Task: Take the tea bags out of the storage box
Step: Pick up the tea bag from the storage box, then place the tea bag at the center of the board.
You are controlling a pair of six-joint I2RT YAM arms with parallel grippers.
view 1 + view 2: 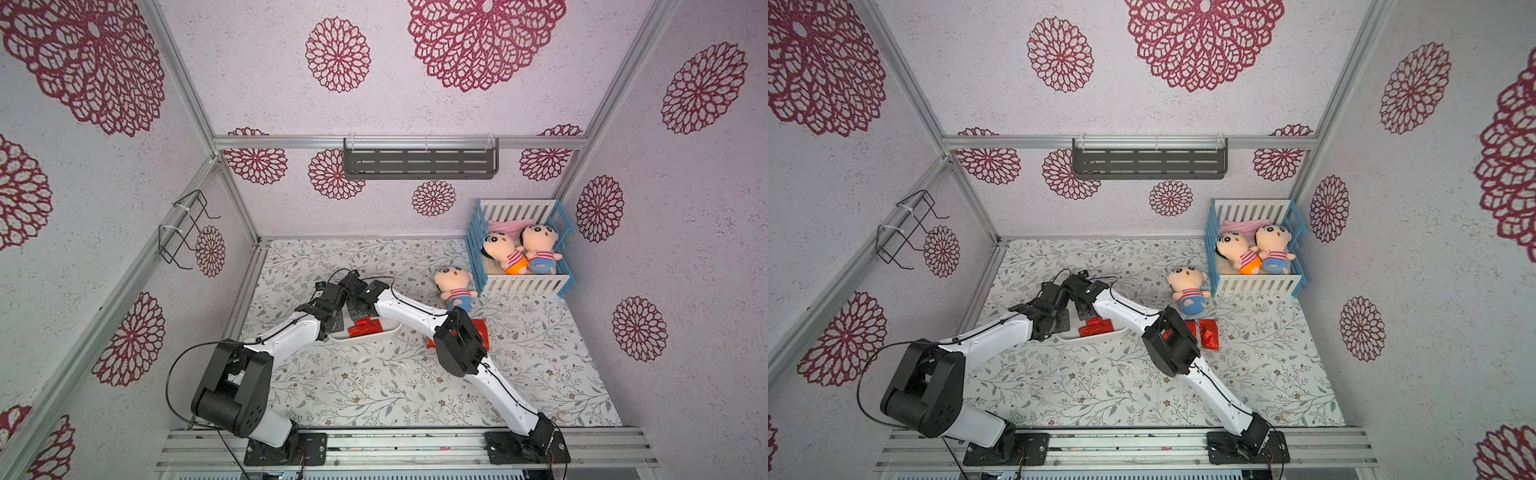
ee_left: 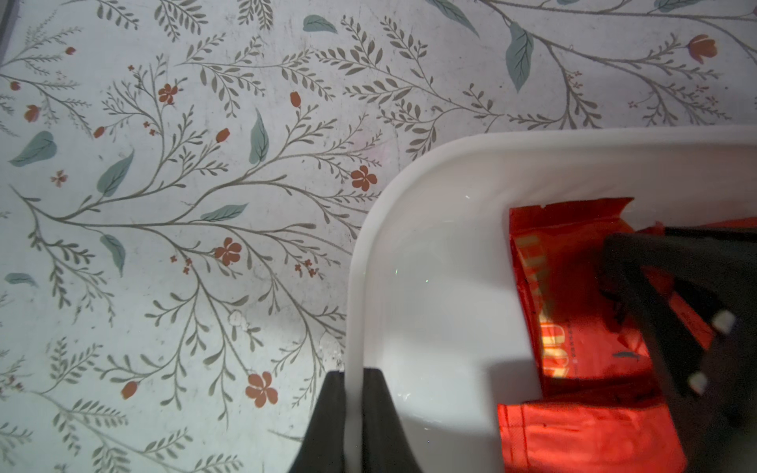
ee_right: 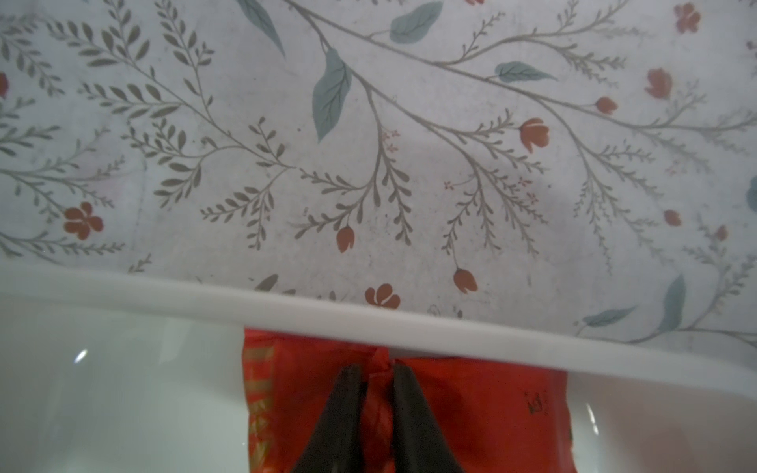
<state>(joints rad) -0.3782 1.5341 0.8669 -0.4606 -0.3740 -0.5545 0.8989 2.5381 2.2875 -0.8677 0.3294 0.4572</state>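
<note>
- The storage box (image 1: 367, 339) sits on the floral tabletop (image 1: 374, 386), left of centre. Both arms reach over it, and mainly its near part shows past them in the top views.
- The left pincer (image 2: 354, 374) is clamped tight on the box's wall, one finger outside and one inside, just beside a rounded corner.
- The right pincer (image 3: 379, 370) is almost closed and nips a raised fold of a tea bag (image 3: 471, 409). That bag lies hard against the long wall, right under the rim.
- More tea bags (image 2: 573, 434) lie flat on the box floor. The end of the box by the left pincer is bare white plastic.
- Two loose tea bags (image 1: 1208, 336) lie out on the tabletop just beyond the right arm's elbow. They are near a plush doll (image 1: 1187, 289), with the crib (image 1: 1254, 245) behind in the far right corner.
- A broad stretch of bare tabletop runs in front of the box, between the two arms.
</note>
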